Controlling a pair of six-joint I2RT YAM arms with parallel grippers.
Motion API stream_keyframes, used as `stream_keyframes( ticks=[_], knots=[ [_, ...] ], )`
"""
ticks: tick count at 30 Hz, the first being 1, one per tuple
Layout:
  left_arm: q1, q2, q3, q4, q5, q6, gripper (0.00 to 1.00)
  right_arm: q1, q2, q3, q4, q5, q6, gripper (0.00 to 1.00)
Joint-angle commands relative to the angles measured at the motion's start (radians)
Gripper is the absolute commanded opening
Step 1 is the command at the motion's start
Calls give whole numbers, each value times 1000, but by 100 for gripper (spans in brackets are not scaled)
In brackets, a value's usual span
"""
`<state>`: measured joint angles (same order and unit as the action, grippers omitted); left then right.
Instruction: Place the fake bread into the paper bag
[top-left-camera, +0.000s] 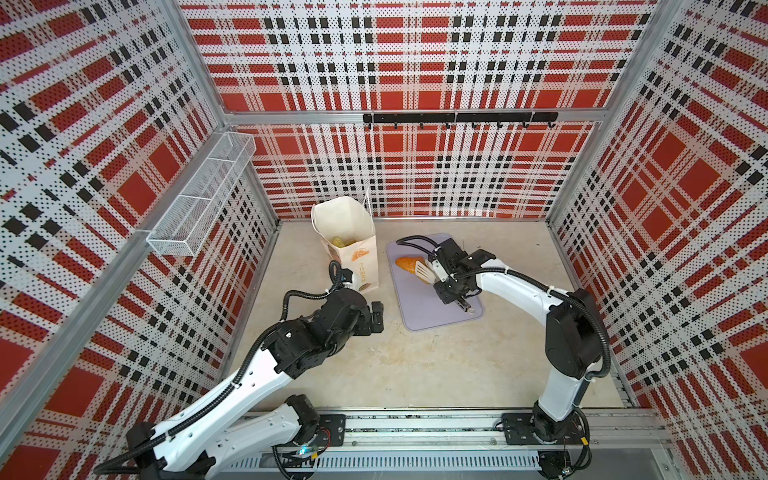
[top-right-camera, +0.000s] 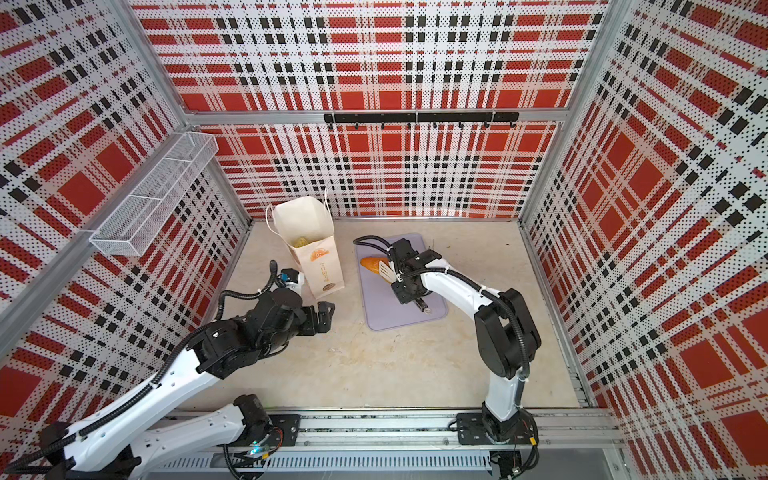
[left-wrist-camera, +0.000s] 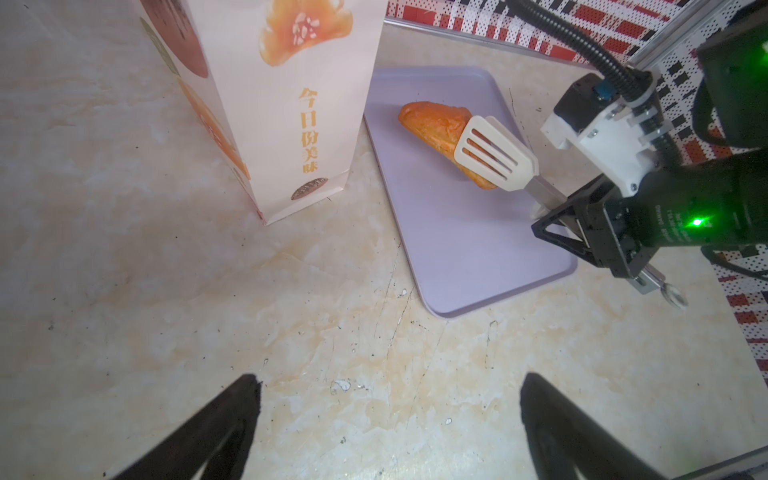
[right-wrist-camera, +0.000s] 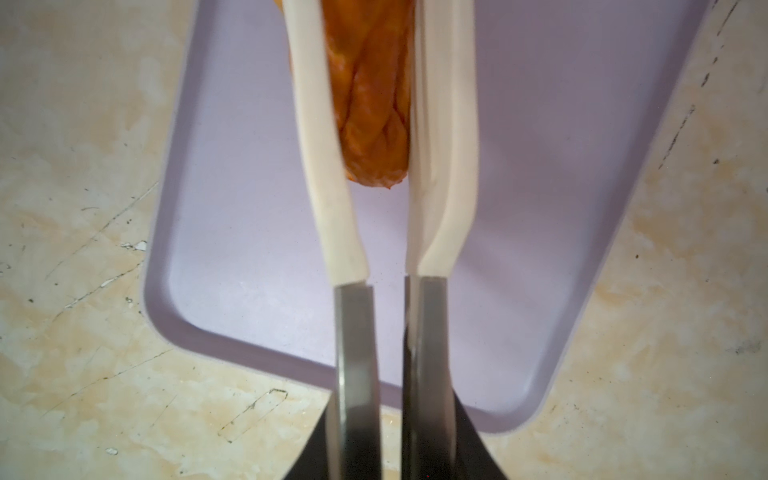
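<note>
One orange-brown fake bread (top-left-camera: 405, 264) (top-right-camera: 371, 264) (left-wrist-camera: 432, 124) (right-wrist-camera: 370, 104) is over the lilac tray (top-left-camera: 428, 309) (left-wrist-camera: 469, 257). It is clamped between the two white blades of a pair of tongs (top-left-camera: 424, 270) (left-wrist-camera: 494, 156) (right-wrist-camera: 320, 166). My right gripper (top-left-camera: 451, 284) (left-wrist-camera: 582, 232) (right-wrist-camera: 392, 436) is shut on the tongs' metal handles. The cream paper bag (top-left-camera: 351, 224) (top-right-camera: 311, 224) (left-wrist-camera: 291, 104) stands upright left of the tray, with yellow bread (top-left-camera: 343, 241) (top-right-camera: 301, 240) inside. My left gripper (top-left-camera: 376, 318) (top-right-camera: 326, 316) (left-wrist-camera: 386, 399) hangs open and empty just in front of the bag.
A white wire-mesh basket (top-left-camera: 199, 195) (top-right-camera: 153, 199) is fixed to the left wall. A black hook rail (top-left-camera: 459, 118) runs along the back wall. Plaid walls close in three sides of the beige tabletop (top-left-camera: 415, 365).
</note>
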<state>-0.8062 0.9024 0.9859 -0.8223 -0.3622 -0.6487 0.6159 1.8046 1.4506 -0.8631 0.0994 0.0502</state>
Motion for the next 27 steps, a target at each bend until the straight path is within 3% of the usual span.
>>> stream_keyframes(
  ticks=[1,18,27],
  knots=[
    [27,-18,54,-50,8,39,99,5,-74,16,61,-7,34,29],
    [154,45,309,-160,180,202,99,9,-150,204,47,-82,67,30],
    [217,74,400,-192,213,255,99,10,-173,281,81,-146,103,32]
  ],
)
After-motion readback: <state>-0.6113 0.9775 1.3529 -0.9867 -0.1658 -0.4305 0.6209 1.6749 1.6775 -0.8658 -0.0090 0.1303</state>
